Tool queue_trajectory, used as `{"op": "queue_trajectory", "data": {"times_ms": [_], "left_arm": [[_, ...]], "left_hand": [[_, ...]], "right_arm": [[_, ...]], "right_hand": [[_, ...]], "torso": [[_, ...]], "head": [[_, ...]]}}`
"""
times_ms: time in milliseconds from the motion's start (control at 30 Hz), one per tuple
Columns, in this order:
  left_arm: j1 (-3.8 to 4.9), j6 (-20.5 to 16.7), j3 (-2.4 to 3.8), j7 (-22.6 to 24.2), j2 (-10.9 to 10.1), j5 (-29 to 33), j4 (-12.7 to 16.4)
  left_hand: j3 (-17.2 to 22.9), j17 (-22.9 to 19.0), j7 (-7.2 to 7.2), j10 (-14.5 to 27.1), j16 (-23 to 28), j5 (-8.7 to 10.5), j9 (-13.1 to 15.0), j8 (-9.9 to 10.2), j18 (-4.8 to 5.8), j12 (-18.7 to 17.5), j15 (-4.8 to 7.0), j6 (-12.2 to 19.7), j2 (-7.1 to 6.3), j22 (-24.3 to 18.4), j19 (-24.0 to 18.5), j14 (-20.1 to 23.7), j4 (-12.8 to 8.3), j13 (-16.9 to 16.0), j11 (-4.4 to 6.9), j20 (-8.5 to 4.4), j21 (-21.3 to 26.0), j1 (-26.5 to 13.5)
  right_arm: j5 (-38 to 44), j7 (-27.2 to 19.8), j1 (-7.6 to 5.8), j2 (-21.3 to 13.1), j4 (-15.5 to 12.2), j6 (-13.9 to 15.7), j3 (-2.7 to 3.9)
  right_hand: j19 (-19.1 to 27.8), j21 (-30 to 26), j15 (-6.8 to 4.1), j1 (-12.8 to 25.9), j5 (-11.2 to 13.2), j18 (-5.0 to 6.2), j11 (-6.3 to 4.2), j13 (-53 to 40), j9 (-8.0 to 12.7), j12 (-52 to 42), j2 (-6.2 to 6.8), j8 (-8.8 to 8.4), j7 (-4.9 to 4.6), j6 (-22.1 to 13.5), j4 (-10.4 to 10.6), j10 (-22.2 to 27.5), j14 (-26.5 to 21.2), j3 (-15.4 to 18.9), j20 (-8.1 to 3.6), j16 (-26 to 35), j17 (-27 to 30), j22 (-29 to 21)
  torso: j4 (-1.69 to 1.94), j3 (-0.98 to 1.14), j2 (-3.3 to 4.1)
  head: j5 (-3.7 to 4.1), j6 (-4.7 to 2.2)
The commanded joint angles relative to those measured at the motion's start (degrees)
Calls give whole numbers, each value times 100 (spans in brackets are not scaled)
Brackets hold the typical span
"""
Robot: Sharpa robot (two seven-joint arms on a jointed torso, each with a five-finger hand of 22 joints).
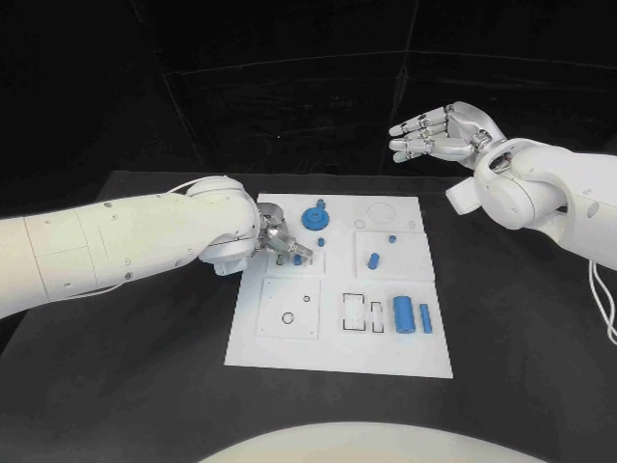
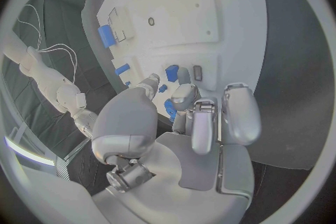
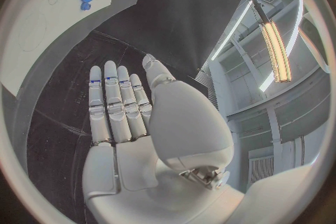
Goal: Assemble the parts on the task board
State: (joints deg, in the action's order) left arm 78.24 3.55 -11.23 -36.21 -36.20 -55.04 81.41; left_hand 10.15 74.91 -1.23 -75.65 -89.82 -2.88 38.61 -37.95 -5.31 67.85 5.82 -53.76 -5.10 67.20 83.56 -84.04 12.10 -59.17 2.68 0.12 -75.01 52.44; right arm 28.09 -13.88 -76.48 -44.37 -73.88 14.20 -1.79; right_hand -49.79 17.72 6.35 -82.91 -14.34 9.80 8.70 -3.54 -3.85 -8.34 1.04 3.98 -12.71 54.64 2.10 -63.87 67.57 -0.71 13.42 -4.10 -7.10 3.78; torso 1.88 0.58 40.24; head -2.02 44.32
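Observation:
The white task board lies in the middle of the black table. My left hand hovers low over its left half, thumb and a finger opening beside a small blue part on the board. A blue gear stands near the far edge. Close to the fingertips lies a tiny blue piece. A blue peg rests right of centre, and two blue cylinders lie at the right side. My right hand is raised beyond the board's far right corner, fingers straight, holding nothing.
Rectangular slots and a square plate with round holes mark the board's near half. Black table stretches on both sides. A white cable hangs by my right arm.

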Motion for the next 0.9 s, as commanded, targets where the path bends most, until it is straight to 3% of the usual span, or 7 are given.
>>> {"op": "queue_trajectory", "data": {"times_ms": [33,200,267,333,467,533,900], "left_arm": [[15,-89,112,80,-39,-30,71],[25,-8,433,102,-159,-30,187],[75,251,550,19,-215,-29,188],[163,525,619,-70,-235,-29,94],[302,876,686,-168,-182,-27,-311],[333,995,699,-177,-117,-27,-566],[374,1326,699,-72,299,-27,-1544]], "left_hand": [[-146,1509,17,13,-18,19,13,24,74,6,43,-24,41,-21,9,-596,46,16,17,-21,15,133],[-314,1509,-4,96,-18,16,16,47,55,-87,31,38,102,-121,-24,-596,56,134,0,-15,94,335],[-379,1509,-44,191,-18,15,-7,109,29,-185,7,145,137,-268,-77,-596,17,253,-33,2,205,496],[-432,1509,-118,297,-18,10,-71,235,-3,-288,-40,309,195,-463,-151,-596,-19,377,-89,35,356,648],[-618,1509,-235,355,-18,13,-252,484,-13,-319,-129,507,287,-537,-183,-596,11,430,-198,114,433,797],[-693,1509,-269,356,-18,12,-321,565,-14,-310,-157,546,315,-535,-180,-596,23,428,-225,139,438,845],[-1023,1509,-350,361,-18,16,-606,829,-14,-271,-222,561,426,-496,-158,-596,111,419,-298,218,428,968]], "right_arm": [[-19,-44,-14,10,17,-59,3],[-19,-44,-14,17,46,-66,3],[-19,-40,-14,19,58,-65,3],[-19,-37,-14,21,69,-59,3],[-19,-29,-14,36,91,-49,3],[-19,-26,-14,44,95,-49,3],[10,-1,-14,56,93,-39,3]], "right_hand": [[-38,-27,22,67,-33,75,23,2,2,38,14,-9,1,-29,0,33,-3,-36,15,35,9,-8],[-38,-27,22,67,-33,75,23,2,2,38,14,-9,1,-29,0,33,-3,-36,15,35,9,-8],[-38,-27,22,67,-33,75,23,2,2,38,14,-9,1,-29,0,33,-3,-36,15,35,9,-8],[-38,-27,22,67,-33,75,23,2,2,38,14,-9,1,-29,0,33,-3,-36,15,35,9,-8],[-38,-27,22,67,-33,75,23,2,2,38,14,-9,1,-29,0,33,-3,-36,15,35,9,-8],[-39,-34,24,73,-34,76,24,2,2,38,13,-9,0,-32,-1,36,-5,-36,16,36,13,-8],[-41,-39,23,71,-38,76,23,2,2,38,9,-9,1,-34,-5,37,-5,-40,16,36,15,-8]], "torso": [[-3,-2,6],[6,4,0],[8,4,-3],[11,6,-6],[5,21,-3],[-5,8,4],[-10,-3,25]], "head": [[2,-9],[10,-22],[6,-23],[-9,-32],[-72,-64],[-94,-82],[-144,-120]]}}
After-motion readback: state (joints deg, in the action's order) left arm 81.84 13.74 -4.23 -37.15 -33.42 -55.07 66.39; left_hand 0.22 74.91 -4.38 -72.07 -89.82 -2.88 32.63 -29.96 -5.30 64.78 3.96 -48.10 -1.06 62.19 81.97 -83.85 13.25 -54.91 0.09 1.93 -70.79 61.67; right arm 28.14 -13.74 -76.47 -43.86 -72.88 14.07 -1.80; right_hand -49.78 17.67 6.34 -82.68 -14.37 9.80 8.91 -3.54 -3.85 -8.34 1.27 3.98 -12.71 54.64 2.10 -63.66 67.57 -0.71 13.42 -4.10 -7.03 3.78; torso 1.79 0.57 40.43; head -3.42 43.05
